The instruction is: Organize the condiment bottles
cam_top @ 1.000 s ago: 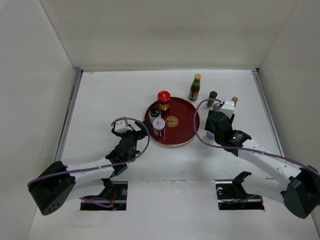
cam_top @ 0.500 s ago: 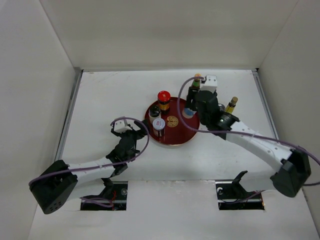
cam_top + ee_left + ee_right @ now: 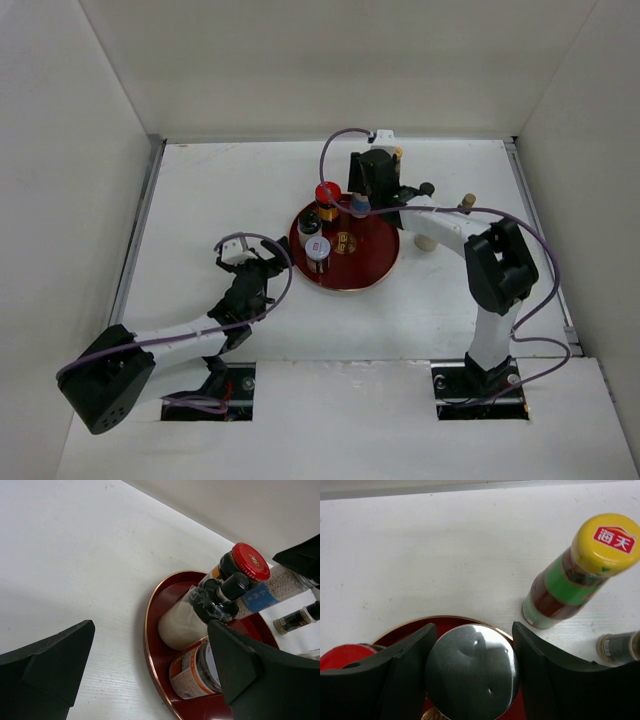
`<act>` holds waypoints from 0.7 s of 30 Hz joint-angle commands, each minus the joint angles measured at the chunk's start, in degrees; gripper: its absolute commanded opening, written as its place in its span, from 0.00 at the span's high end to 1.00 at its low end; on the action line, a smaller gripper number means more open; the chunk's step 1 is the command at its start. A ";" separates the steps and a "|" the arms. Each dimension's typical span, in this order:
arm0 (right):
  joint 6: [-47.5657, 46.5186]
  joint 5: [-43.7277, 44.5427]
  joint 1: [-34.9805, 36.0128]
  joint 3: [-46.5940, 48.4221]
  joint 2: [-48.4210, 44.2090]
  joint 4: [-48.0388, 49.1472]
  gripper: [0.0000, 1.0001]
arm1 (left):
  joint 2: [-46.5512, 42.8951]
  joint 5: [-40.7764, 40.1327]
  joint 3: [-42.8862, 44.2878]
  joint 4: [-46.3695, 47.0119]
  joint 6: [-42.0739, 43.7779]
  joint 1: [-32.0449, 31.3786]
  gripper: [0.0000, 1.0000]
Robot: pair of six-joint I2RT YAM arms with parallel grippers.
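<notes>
The tray [image 3: 375, 262] is set mid-table [image 3: 200, 190], with three bottles [image 3: 318, 250] grouped on its left half. The left gripper [image 3: 247, 259] is held wide open and empty just left of the tray. The right gripper [image 3: 357, 203] is closed on a silver-capped jar [image 3: 470, 672] at the tray's far edge, and a yellow-capped bottle [image 3: 570, 575] is seen on the table just beyond.

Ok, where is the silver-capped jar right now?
In the right wrist view, the silver-capped jar sits in the right hand at the red tray's far rim, between the red-capped jar and the yellow-capped bottle.
</notes>
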 commanded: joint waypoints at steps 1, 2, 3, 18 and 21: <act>-0.06 -1.93 -0.39 5.22 0.02 7.21 0.45 | -1.18 1.33 -0.11 1.87 -0.38 1.27 0.00; -0.06 -2.28 -0.39 5.22 0.46 7.21 0.43 | -1.44 1.42 -0.11 1.52 -0.29 1.36 0.00; -0.06 -2.28 -0.48 5.22 0.81 7.21 0.40 | -1.71 1.51 -0.11 1.08 -0.29 1.45 0.00; 1.27 -6.68 -4.69 -1.90 -13.68 2.82 0.12 | 1.62 4.58 2.26 -0.77 0.85 2.24 0.00; 0.65 -4.75 -6.62 -0.77 -13.95 1.94 0.12 | 1.37 6.07 2.35 -0.94 0.67 2.33 0.00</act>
